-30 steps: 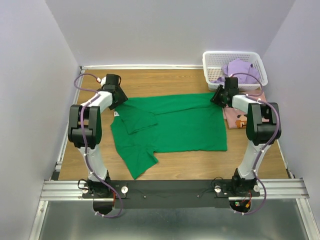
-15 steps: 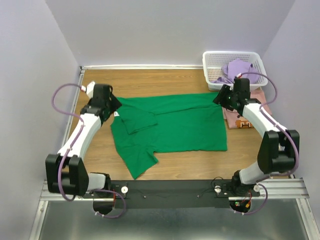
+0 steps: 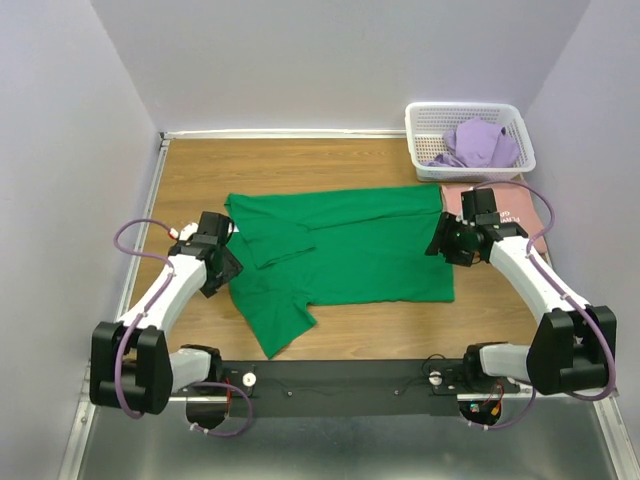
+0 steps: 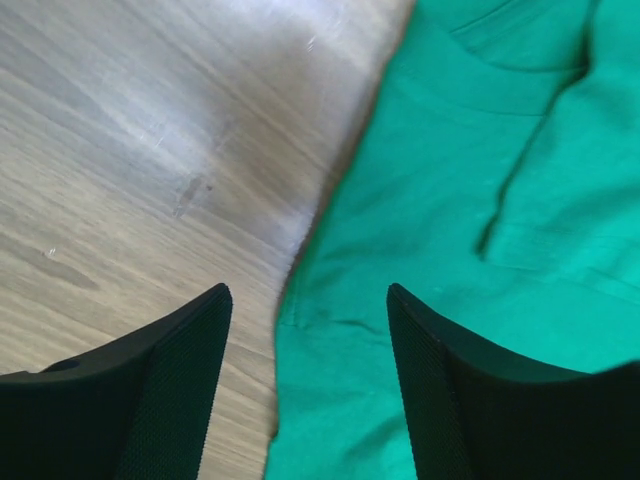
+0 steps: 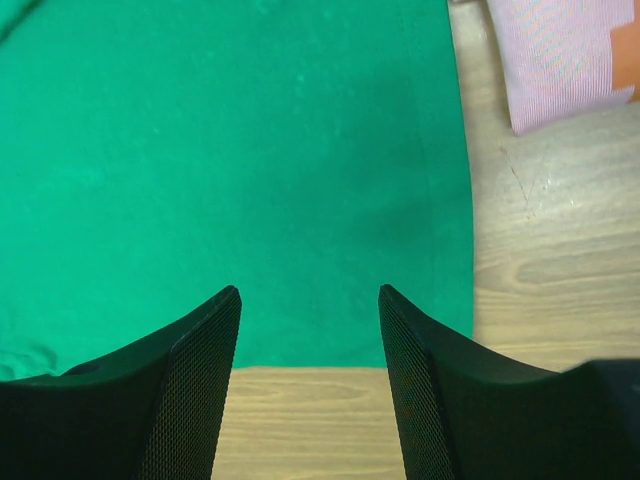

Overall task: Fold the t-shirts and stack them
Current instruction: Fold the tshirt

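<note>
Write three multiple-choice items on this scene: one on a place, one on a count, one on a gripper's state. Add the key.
1. Where does the lavender-purple t-shirt lie?
A) in the white basket
B) spread flat in the middle
C) folded at the near edge

2. How many t-shirts are in view?
A) one
B) three
C) five

3. How does the right gripper stand?
A) shut on cloth
B) open, holding nothing
C) shut on the basket's rim

Key:
1 A: it sits bunched inside the basket at the far right.
2 B: the green t-shirt, the pink t-shirt and the lavender-purple one.
3 B: the right wrist view shows its fingers apart over the green t-shirt's edge, with nothing between them.
</note>
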You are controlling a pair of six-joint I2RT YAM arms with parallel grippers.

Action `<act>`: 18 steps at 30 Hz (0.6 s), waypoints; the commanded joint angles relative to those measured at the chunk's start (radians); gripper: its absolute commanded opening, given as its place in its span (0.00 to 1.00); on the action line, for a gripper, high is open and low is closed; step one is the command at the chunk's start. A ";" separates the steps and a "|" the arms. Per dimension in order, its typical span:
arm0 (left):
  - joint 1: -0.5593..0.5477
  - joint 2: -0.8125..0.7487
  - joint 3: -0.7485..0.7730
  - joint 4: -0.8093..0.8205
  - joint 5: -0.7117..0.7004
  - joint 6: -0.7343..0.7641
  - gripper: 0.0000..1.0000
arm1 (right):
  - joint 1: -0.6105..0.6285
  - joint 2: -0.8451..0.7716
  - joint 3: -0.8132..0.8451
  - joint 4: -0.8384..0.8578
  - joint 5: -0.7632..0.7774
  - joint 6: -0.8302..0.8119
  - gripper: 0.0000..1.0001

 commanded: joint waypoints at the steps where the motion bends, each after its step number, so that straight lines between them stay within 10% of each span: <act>1: -0.011 0.055 0.004 -0.029 0.000 -0.025 0.69 | 0.004 -0.009 -0.011 -0.060 0.015 -0.017 0.66; 18: -0.025 0.256 0.047 -0.055 0.063 0.002 0.55 | 0.004 0.018 0.009 -0.052 -0.004 -0.036 0.66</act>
